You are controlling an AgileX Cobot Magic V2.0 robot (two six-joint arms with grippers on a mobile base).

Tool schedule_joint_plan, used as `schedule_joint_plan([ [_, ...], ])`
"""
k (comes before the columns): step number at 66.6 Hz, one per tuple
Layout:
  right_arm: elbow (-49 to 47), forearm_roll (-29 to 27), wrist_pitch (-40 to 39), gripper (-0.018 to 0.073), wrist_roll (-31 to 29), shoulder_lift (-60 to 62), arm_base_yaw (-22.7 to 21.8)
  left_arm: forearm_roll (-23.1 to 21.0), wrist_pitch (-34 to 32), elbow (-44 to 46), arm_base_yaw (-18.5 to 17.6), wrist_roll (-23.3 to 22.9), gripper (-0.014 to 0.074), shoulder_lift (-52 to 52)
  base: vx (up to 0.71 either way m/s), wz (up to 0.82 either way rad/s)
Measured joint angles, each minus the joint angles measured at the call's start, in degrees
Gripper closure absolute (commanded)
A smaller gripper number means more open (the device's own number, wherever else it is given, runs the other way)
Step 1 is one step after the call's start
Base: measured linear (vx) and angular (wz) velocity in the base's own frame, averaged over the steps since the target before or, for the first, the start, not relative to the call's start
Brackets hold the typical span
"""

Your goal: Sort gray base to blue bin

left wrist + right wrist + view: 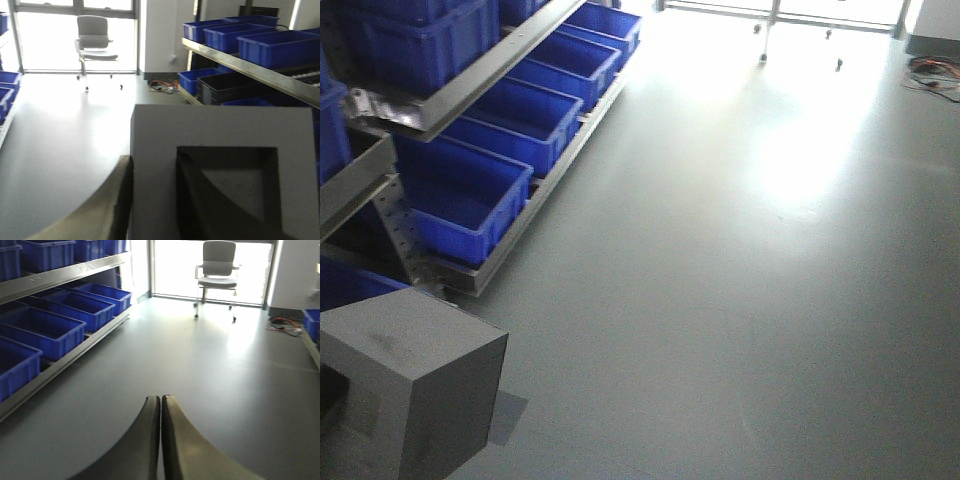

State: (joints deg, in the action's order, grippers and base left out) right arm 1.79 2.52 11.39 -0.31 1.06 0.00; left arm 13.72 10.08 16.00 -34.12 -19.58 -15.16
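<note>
L fingers (117,205) pinch gray base (220,130) wall at its window; blue bin (465,240) on rack (500,68) sits just beyond base, L-arm side. R fingers (142,445) pressed together, empty.

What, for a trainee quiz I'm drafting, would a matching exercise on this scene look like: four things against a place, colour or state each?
Things:
1. gray base
2. right end effector
3. office chair
4. blue bins

Descriptions:
A. by the bright window
B. lined up on the rack shelves
C. shut, holding nothing
D. square recess in one face

Pairs: 1-D, 2-C, 3-A, 4-B.
</note>
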Motion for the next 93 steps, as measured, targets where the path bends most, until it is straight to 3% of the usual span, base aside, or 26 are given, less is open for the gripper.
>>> schedule_joint_plan([
  [93,0.0,0.0,0.0,0.0564,0.0,0.0,0.0,0.0,0.0,0.0,0.0,0.0,0.0603,0.0,0.23,0.77],
])
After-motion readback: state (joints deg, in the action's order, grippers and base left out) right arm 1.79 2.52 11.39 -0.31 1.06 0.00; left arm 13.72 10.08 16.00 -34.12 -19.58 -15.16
